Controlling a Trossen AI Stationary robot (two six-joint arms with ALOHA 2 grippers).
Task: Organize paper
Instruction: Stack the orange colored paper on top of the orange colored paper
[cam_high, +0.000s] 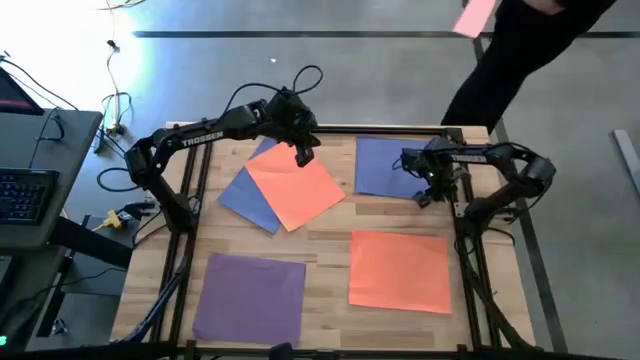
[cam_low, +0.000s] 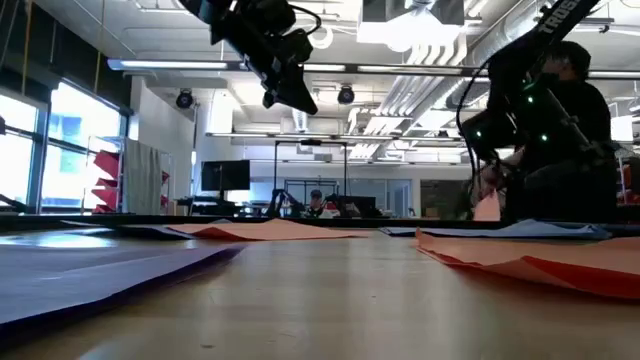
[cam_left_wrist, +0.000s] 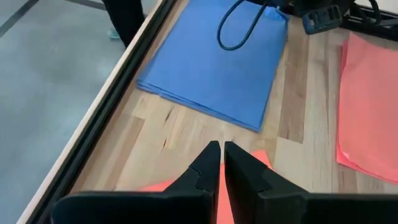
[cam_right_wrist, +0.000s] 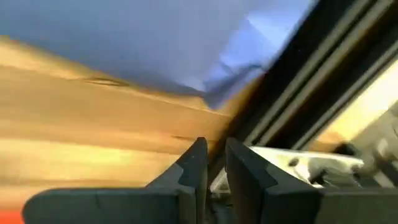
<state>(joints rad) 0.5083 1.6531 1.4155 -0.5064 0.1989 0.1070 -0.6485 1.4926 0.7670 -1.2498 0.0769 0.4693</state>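
Observation:
An orange sheet (cam_high: 297, 188) lies in the middle of the table, partly on top of a blue sheet (cam_high: 248, 197). A second blue sheet (cam_high: 383, 165) lies at the far right, a second orange sheet (cam_high: 400, 270) at the near right and a purple sheet (cam_high: 250, 295) at the near left. My left gripper (cam_high: 303, 155) hangs shut, well above the far corner of the middle orange sheet (cam_left_wrist: 264, 160) and holding nothing. My right gripper (cam_high: 425, 195) hangs shut above the near right corner of the far blue sheet (cam_right_wrist: 155, 37), also holding nothing.
A person (cam_high: 520, 60) stands beyond the table's far right corner and holds a pink sheet (cam_high: 475, 15). A black frame rail (cam_left_wrist: 118, 93) runs along the far edge. A desk with a keyboard (cam_high: 25, 195) stands left of the table. Bare wood (cam_high: 330, 250) shows between the sheets.

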